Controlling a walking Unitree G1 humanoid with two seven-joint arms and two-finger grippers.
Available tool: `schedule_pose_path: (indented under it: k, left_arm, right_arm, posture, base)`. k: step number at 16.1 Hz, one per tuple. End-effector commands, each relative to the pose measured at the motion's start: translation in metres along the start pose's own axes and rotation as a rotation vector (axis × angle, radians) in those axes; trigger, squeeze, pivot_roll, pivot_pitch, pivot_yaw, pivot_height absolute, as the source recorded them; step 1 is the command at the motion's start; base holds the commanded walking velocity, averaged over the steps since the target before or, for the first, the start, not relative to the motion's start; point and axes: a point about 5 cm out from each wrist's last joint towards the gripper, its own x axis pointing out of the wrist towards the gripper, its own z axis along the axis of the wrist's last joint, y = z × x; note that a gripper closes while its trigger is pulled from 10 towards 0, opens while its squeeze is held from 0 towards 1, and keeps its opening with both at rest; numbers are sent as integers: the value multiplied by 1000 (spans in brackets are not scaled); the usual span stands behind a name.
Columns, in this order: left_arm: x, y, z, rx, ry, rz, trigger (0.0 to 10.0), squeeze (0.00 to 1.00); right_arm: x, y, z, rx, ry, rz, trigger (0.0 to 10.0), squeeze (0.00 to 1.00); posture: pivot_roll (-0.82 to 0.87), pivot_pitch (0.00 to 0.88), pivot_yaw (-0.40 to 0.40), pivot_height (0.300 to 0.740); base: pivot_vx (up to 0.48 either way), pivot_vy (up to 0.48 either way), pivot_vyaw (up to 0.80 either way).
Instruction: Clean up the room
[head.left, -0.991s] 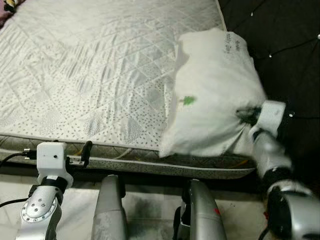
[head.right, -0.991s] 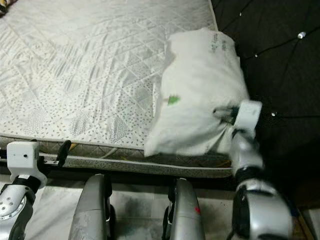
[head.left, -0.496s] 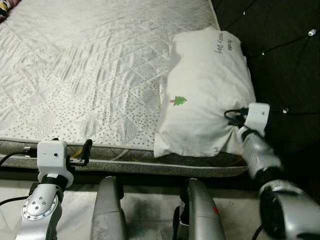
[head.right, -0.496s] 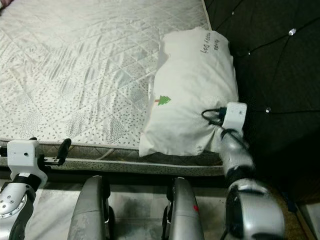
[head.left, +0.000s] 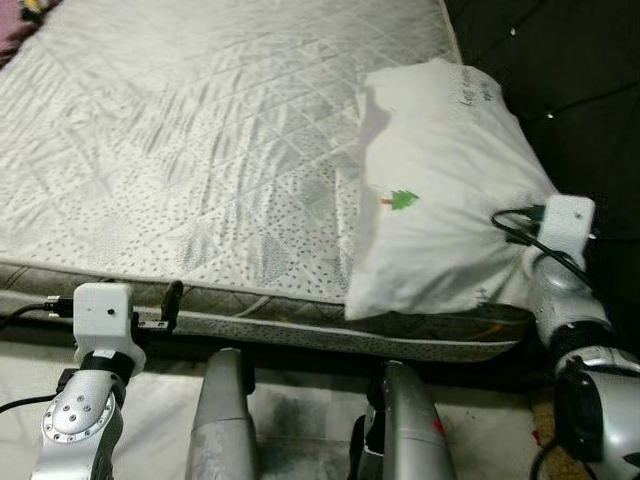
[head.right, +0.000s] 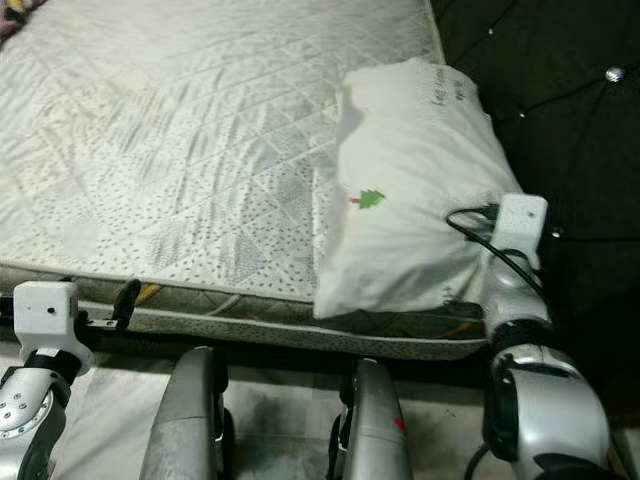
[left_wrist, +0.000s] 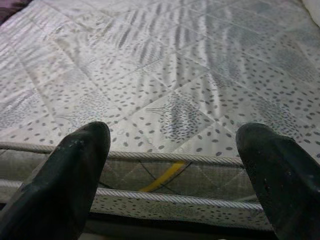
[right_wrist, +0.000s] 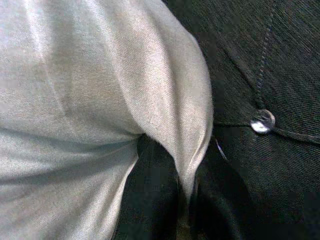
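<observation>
Step in hand: pillow placement. Right gripper (right_wrist: 182, 200) fingers pinch the pillow (head.left: 440, 190) at the mattress (head.left: 200, 150) near-right corner, beside the headboard (head.left: 580, 90). Left gripper (left_wrist: 175, 165) fingers spread, idle. Next: release.

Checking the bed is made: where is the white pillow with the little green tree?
The white pillow lies at the quilted mattress's right end, against the dark tufted headboard, its near corner pinched in the right gripper.

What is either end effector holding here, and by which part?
The right end effector pinches the white pillow by a fold of fabric at its near right corner. The left end effector is open, holding nothing.
</observation>
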Motion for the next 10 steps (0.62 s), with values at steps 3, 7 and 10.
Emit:
schedule_pose_path:
  k: [3,7,10]
  left_arm:
    - [0,0,-1,3,7,-7,10000,0]
    - [0,0,-1,0,6,-8,10000,0]
    - [-1,-3,-2,-6,14,-23,10000,0]
  right_arm:
    - [0,-44,-7,-20,-1,-159,0,0]
    - [-5,-54,-24,-66,30,-183,0,0]
    - [-9,-41,-33,-58,35,-109,0,0]
  posture:
    - [160,118,-46,605]
    - [158,120,-50,605]
    - [155,124,-51,605]
  base:
    - [0,0,0]
    - [0,0,0]
    - [0,0,0]
